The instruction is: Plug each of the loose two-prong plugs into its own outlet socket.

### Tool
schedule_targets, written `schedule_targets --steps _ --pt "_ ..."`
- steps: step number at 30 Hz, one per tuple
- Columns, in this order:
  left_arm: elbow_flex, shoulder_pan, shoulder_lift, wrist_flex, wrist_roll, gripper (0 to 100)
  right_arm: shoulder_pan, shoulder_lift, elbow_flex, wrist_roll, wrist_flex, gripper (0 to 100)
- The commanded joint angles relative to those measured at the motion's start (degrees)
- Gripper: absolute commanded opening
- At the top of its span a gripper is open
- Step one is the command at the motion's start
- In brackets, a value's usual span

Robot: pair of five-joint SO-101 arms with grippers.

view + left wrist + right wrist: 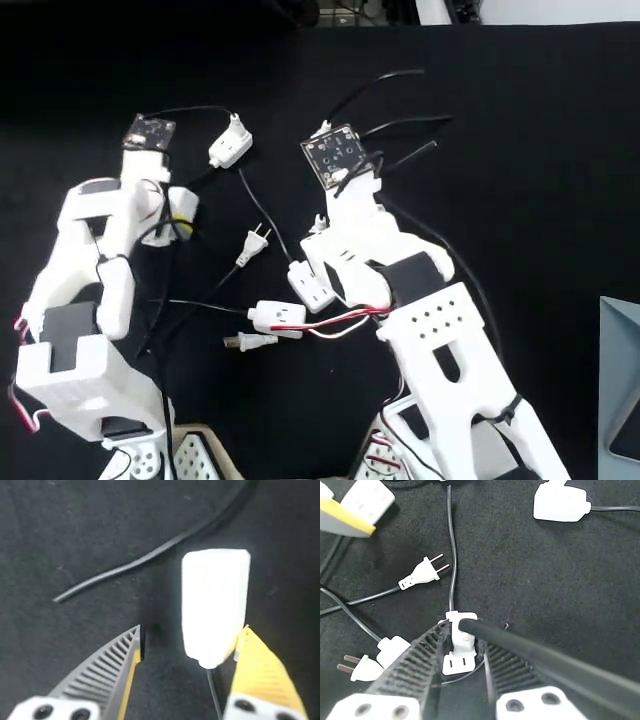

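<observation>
Two claws low over the black counter [540, 150]. Left claw [192, 628] spread apart around a white socket block [215, 600]. Right claw [462, 640] clamped on a plug, loose plug [420, 574] near it, another plug [361, 667] just beside.

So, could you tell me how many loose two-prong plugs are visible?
2: the far plug lies between the arms; the near plug beside a white socket. Arms may hide more.
</observation>
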Motion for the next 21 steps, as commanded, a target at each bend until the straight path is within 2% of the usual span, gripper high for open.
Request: schedule_targets --steps 1,4,8,13,21 --pt "-6.8 -0.5 -0.8 5.7 0.0 30 -1.5 -0.9 0.5 0.2 -1.0 1.2" --pt "-9.8 1.6 -2.7 11.4 0.0 30 -2.0 -0.9 0.9 0.2 -1.4 1.2" --pt "-10.8 3.8 -5.8 12.6 0.5 30 -1.9 -0.9 1.0 0.1 -1.8 1.2" --pt "-11.4 3.9 -5.6 9.3 2.0 30 -1.9 -0.9 1.0 0.1 -1.8 1.2" --pt "-13.3 0.2 4.2 3.0 2.1 30 -1.9 -0.9 1.0 0.1 -1.7 1.2"
